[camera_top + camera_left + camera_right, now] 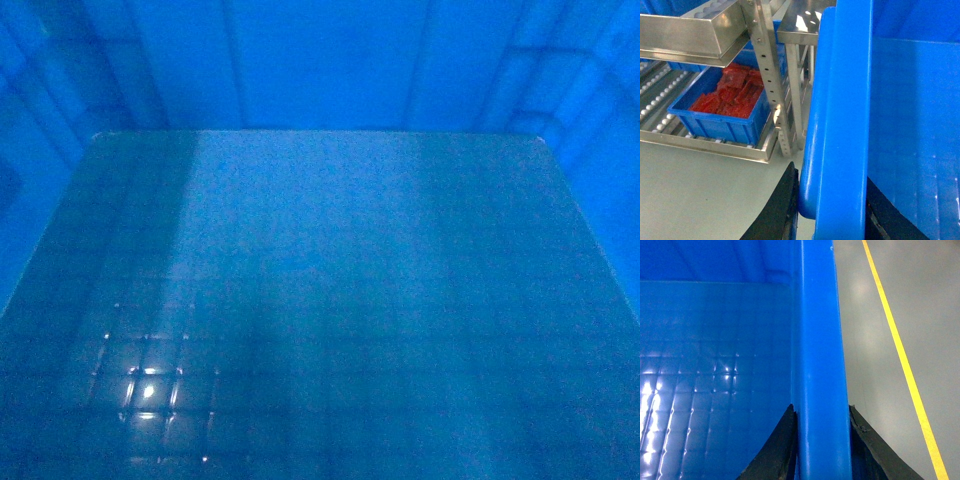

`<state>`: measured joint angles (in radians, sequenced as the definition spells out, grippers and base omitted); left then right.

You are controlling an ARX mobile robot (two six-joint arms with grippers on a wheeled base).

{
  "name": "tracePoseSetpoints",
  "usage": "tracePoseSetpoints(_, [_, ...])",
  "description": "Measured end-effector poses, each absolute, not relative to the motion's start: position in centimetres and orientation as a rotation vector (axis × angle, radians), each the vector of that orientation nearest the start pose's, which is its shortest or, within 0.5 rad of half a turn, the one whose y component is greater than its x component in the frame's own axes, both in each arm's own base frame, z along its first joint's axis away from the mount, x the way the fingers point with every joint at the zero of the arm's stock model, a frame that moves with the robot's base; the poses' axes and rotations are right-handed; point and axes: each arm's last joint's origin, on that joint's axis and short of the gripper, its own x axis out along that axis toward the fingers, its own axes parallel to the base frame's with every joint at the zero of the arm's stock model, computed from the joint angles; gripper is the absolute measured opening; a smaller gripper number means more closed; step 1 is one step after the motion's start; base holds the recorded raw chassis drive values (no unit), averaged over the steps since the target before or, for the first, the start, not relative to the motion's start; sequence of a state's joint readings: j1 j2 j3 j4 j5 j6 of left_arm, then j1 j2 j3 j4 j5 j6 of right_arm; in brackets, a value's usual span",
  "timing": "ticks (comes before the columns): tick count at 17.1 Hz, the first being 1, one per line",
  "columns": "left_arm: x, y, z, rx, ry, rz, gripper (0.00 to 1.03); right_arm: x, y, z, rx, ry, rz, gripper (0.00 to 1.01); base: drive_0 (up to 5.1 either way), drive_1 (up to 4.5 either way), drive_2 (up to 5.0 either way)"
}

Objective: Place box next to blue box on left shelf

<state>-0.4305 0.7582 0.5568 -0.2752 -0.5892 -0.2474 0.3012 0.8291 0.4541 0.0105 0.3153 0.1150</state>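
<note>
The box (320, 300), a bright blue open crate, fills the whole head view; only its gridded floor and ribbed walls show there. My left gripper (830, 172) is shut on the box's thick left rim (840, 100), one black finger outside and one inside. My right gripper (821, 410) is shut on the box's right rim (817, 315) in the same way. The blue box (720, 125), smaller and holding red packets (732, 92), sits on the roller shelf (660, 120) to the left of the carried box, apart from it.
A steel upright (767, 75) with holes stands between the shelf bay and the box's left rim. A steel tray level (690, 35) hangs above the blue box. Grey floor (700, 190) lies below; a yellow floor line (900, 355) runs along the right.
</note>
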Motion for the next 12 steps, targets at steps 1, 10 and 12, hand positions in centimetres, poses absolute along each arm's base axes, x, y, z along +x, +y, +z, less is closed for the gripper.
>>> tracePoseSetpoints(1, [15.42, -5.32, 25.26, -0.011, 0.394, 0.202, 0.2, 17.53, 4.5, 23.02, 0.003, 0.346, -0.034, 0.22, 0.0, 0.0, 0.0])
tracePoseSetpoints(10, [15.41, -5.32, 25.23, -0.012, 0.396, 0.204, 0.2, 17.51, 4.49, 23.0, 0.002, 0.348, -0.037, 0.22, -3.7, 0.96, 2.9])
tracePoseSetpoints(12, [15.4, -5.32, 25.23, -0.011, 0.396, 0.204, 0.2, 17.51, 4.49, 23.0, 0.002, 0.348, -0.037, 0.22, -4.8, 1.26, 3.5])
